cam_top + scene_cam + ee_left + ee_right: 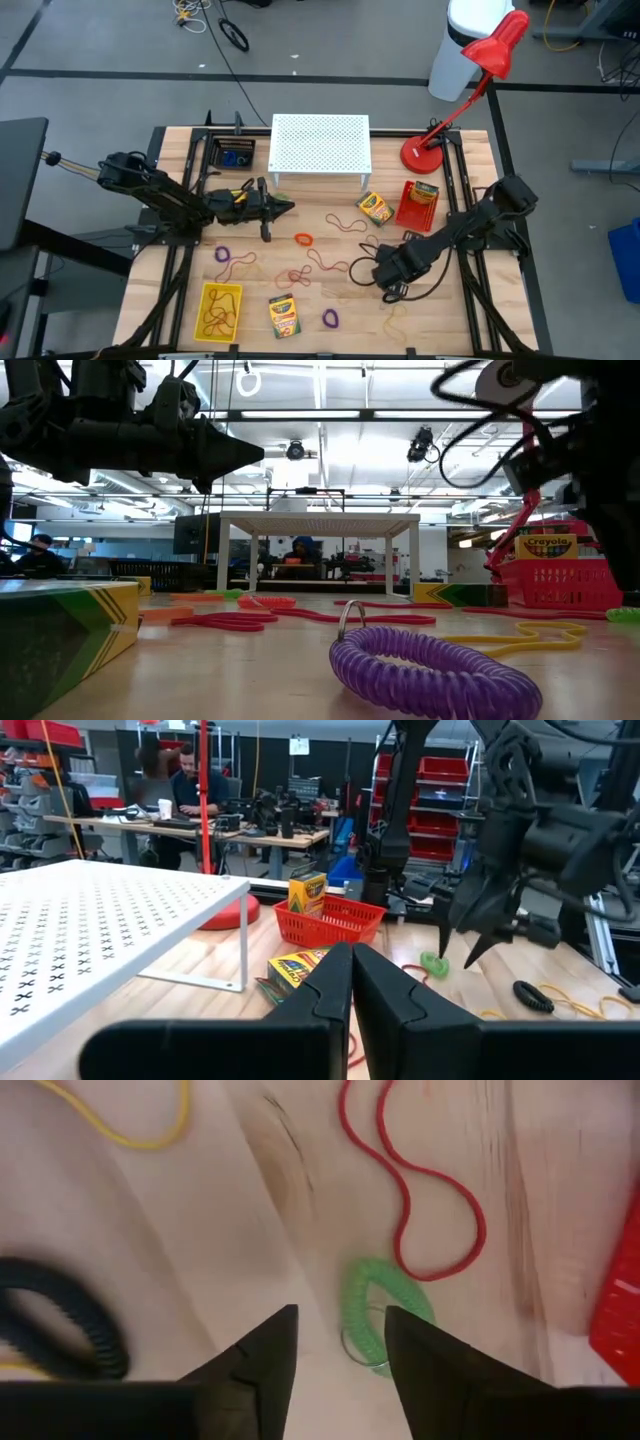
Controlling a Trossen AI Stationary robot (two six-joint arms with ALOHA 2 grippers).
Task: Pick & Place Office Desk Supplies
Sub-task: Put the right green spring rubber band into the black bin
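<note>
- My right tool [340, 1345] hangs low over the table [440, 320], right of centre, its two dark fingers [262, 1355] spread apart with nothing between them.
- Directly ahead of those fingers lies a green coiled elastic loop [385, 1305], flat on the wood and carrying a small metal ring at the end nearest me.
- A red rubber band [420, 1200] snakes just beside the loop's far edge; from here I cannot tell whether they touch.
- A black coiled loop [70, 1315] lies off to one side, well clear, and a yellow rubber band [130, 1125] farther away.
- I judge the green loop light, soft and springy: it will squash and may roll or flick out of a loose pinch. I'd straddle one side of the coil, one finger inside the loop and one outside, away from the slippery metal ring.
- The red band is thin and limp, so it could get dragged along.
- My left tool [350, 990] waits above the table beside the white perforated stand [320, 145], fingers pressed together, holding nothing.
</note>
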